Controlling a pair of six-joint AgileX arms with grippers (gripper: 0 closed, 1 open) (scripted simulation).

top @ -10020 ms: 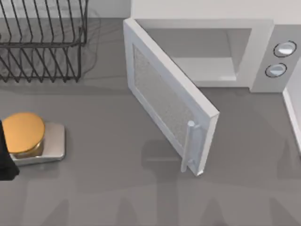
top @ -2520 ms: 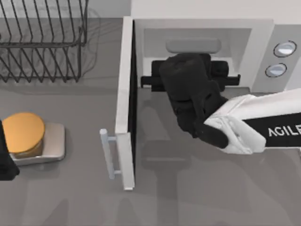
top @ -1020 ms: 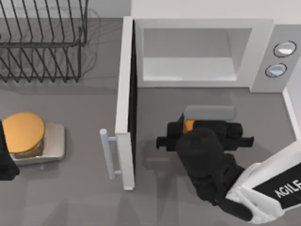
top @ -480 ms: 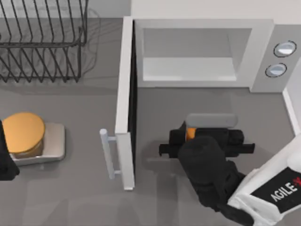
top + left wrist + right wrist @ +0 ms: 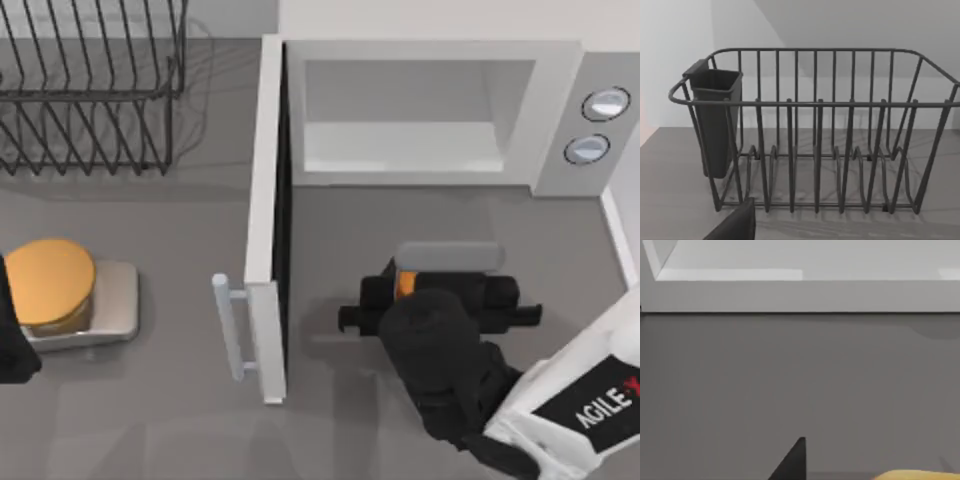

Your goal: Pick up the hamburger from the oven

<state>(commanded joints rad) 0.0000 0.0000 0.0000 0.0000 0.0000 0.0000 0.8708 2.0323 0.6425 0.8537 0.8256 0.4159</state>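
hamburger point(image 5: 404, 284) is out of the oven point(image 5: 560, 110), held by the right gripper point(image 5: 428, 292) over the table in front of the open cavity.

only a small orange part of it shows between the black gripper parts in the top view, and a yellow-orange edge at the border of the right wrist view, so the grasp looks closed on it, but the contact itself is mostly hidden. oven door point(image 5: 268, 210) stands wide open to the left, and the cavity looks bare. i judge the pick step is almost done; what is left is to keep the grip firm and the load steady, clear of the door. left gripper point(image 5: 12, 335) is parked at the left table edge, beside the orange disc point(image 5: 48, 280) on its grey block, facing the rack point(image 5: 815, 130); i cannot tell its state.
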